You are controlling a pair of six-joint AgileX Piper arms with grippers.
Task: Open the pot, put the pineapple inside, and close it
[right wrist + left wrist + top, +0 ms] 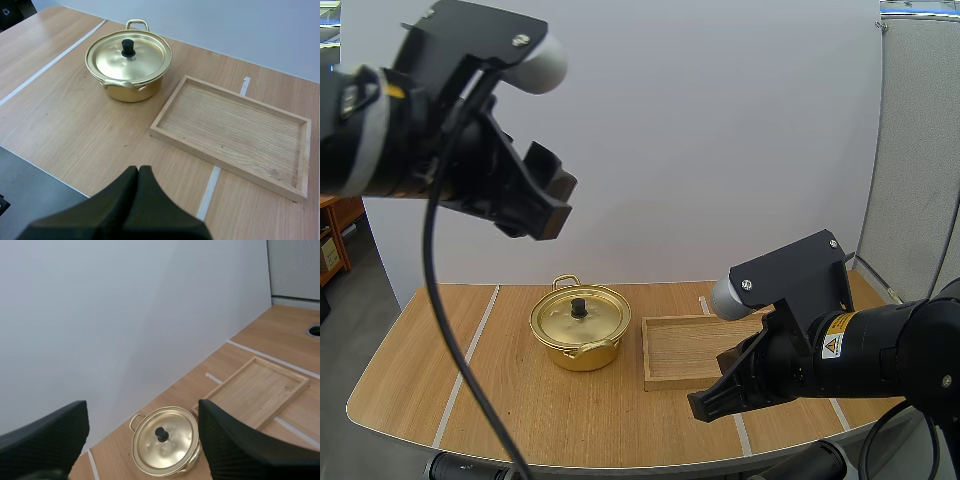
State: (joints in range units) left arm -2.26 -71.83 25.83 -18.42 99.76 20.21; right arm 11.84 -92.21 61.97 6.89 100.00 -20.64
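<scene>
So the pot (pixel 578 350) sits on the bench (pixel 430 370) just beside the tray (pixel 670 350), not touching it. Its lid (pixel 145 60) is on and nothing's gripping the black knob (pixel 128 47), and no pineapple is left out, so I'd say everything's done: opening, loading and closing. My left end effector (pixel 552 198) hangs up high, well clear of the pot, fingers spread and holding nothing, while my right end effector (pixel 138 175) is pressed together, low over the bench's near edge by the tray.
</scene>
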